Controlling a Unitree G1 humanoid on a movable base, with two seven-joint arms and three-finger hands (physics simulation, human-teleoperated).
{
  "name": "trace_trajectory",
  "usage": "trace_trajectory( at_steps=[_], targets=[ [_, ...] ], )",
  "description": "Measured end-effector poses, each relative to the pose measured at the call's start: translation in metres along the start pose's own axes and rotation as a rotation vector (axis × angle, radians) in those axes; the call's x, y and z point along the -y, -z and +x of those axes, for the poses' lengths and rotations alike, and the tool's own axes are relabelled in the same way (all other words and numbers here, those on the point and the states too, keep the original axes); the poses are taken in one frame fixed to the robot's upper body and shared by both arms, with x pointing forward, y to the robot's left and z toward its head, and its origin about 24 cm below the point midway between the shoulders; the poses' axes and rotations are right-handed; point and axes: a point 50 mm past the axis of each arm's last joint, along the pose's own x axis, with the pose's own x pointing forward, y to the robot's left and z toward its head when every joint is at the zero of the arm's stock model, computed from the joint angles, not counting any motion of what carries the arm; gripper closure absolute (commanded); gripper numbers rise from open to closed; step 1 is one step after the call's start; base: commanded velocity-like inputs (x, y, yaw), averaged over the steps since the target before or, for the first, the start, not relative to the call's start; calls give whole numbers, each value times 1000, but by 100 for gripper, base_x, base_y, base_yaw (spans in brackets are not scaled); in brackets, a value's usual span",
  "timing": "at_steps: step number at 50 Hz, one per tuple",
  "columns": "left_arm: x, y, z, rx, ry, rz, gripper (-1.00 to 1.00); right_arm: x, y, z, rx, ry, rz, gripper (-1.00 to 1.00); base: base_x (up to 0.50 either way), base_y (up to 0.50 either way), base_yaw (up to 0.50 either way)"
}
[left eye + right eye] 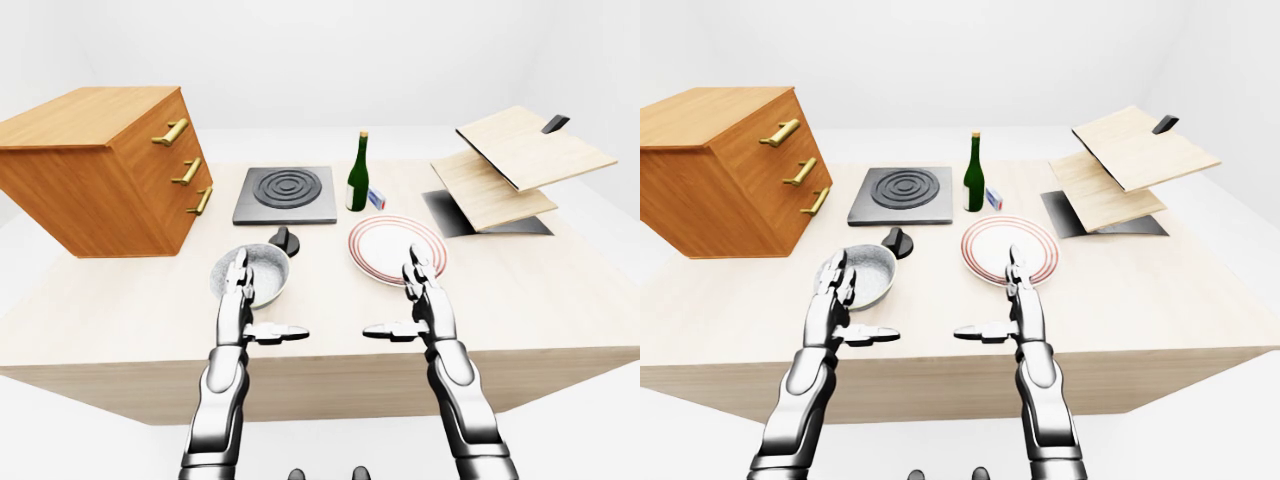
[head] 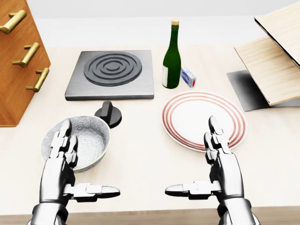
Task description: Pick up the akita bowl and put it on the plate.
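Lowest in the head view, our left hand (image 2: 63, 168) and right hand (image 2: 225, 171) hang over the table (image 2: 140, 159), fingers straight, thumbs turned inward, both released and grasping nothing; we judge this a ready pose before the reach. Our left fingers overlap the akita bowl (image 2: 91, 133) at lower left; whether they touch it we cannot tell. The striped plate (image 2: 187, 115) lies bare to its right, apart, above our right hand. Higher up sit a black knob (image 2: 108, 114), the burner (image 2: 112, 72), a green bottle (image 2: 172, 58), and the drawer cabinet (image 2: 18, 70) at upper left
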Motion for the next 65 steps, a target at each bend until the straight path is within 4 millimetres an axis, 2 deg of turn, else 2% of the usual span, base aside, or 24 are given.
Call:
trace_trajectory(
  at_steps=[20,31,38,46,55,65],
  targets=[
    [-9,-7,1,29,-15,17,-100,4,-10,-4,25,-30,-4,-97,0,0,0],
    [-11,-16,1,51,-24,15,-100,2,-26,-6,59,-40,-47,-100,0,0,0],
    [-12,-34,-3,97,-30,7,-100,-1,-49,-10,158,-48,-87,-100,0,0,0],
    [-17,-68,-9,244,-53,3,-100,-4,-74,-16,267,-57,-133,-99,0,0,0],
    [-32,-106,-17,409,-105,9,-100,-5,-89,-20,331,-58,-165,-100,0,0,0],
    [-61,-139,-27,558,-195,18,-100,-5,-98,-24,373,-55,-183,-100,0,0,0]
  ],
)
